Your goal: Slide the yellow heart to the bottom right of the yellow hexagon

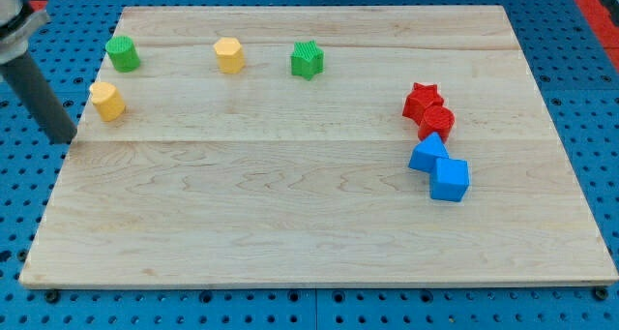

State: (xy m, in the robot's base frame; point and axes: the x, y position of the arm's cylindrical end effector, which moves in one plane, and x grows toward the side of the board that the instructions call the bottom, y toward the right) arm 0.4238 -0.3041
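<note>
Rod (34, 78) cut off by the view's left and top edges, red block (437, 122) shape unclear behind the red star (422, 100)

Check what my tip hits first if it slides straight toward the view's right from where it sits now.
Probably the blue triangle or the red cylinder. My tip sits at the board's left edge, just below-left of it, so a level push may only clip its lower side or miss. Before those blocks, bare wooden board.

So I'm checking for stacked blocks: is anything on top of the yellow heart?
Nothing sits on the yellow heart; its top face is bare. My tip stands apart, toward the view's left and bottom. What lies beneath it is covered, presumably just the wooden board.
</note>
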